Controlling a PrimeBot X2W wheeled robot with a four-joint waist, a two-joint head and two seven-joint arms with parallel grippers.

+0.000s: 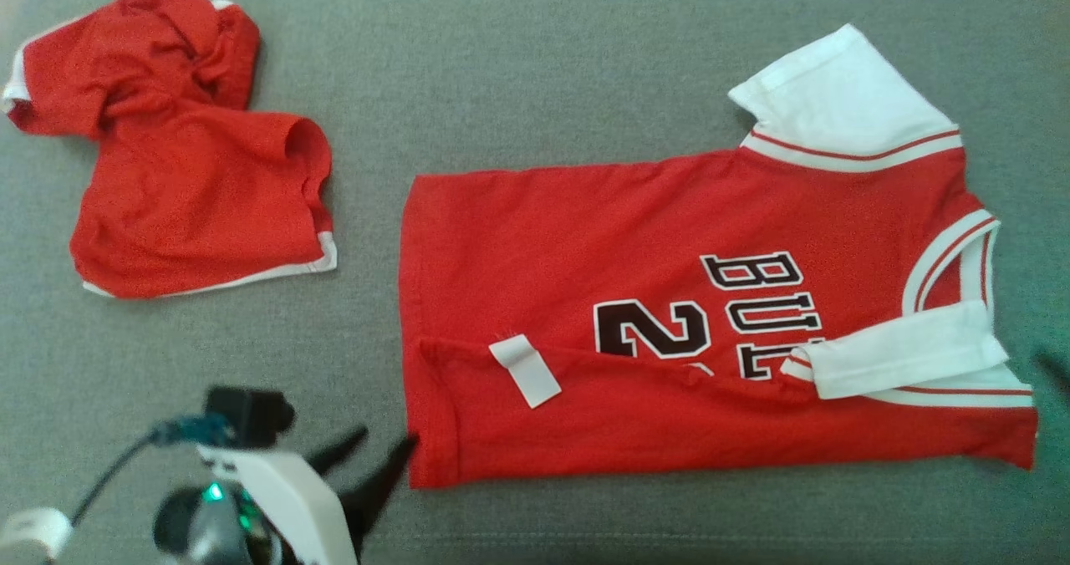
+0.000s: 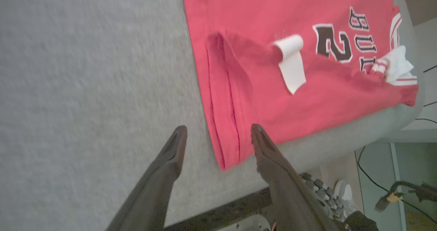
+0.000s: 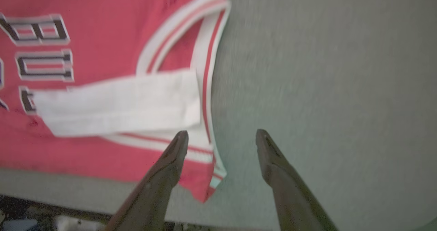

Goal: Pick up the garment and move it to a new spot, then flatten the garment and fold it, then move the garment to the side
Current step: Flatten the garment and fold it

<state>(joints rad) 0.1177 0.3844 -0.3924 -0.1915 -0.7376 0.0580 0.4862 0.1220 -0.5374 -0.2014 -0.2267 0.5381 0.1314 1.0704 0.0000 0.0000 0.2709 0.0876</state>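
The garment (image 1: 585, 231) is a red jersey with white sleeves and dark lettering, spread on the grey surface (image 1: 535, 72). Its near long edge is folded up over the front, with a white label (image 1: 525, 370) showing. My left gripper (image 1: 386, 440) stands open at the jersey's lower left hem corner. In the left wrist view that gripper (image 2: 218, 128) straddles the folded hem of the jersey (image 2: 273, 104) with nothing gripped. My right gripper (image 3: 221, 132) is open over the jersey's (image 3: 85, 149) collar-end corner, beside a folded white sleeve (image 3: 119, 101).
A second red garment (image 1: 184, 172), crumpled and with white trim, lies at the far left of the surface. The surface's near edge (image 2: 341, 135) runs just past the jersey's fold. Cables and floor show beyond it.
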